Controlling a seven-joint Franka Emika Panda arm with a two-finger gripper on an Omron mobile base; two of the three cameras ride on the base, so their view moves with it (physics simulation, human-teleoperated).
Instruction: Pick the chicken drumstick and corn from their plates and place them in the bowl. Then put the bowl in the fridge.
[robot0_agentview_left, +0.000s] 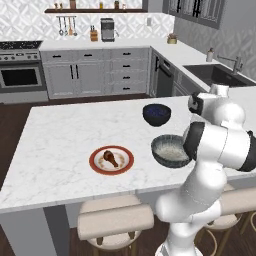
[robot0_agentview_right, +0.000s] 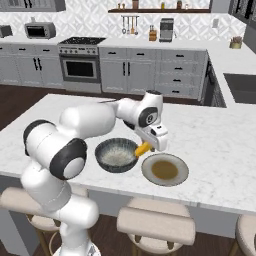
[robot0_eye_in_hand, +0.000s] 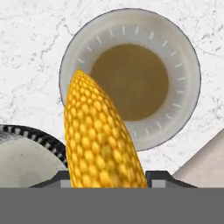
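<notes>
Gripper (robot0_agentview_right: 146, 146) is clamping the corn (robot0_eye_in_hand: 99, 144), holding it lifted off the counter, over the gap between the grey ribbed bowl (robot0_agentview_right: 116, 155) and the olive-grey plate (robot0_agentview_right: 165, 170). In the hand view the cob is sticking out past the fingers over the plate's near rim, with the bowl's edge sitting lower left. Chicken drumstick (robot0_agentview_left: 110, 158) is lying on the red-rimmed white plate (robot0_agentview_left: 111, 160), left of the bowl on the marble island (robot0_agentview_left: 55, 145). Navy-blue bowl (robot0_agentview_left: 156, 114) is sitting behind the grey one.
</notes>
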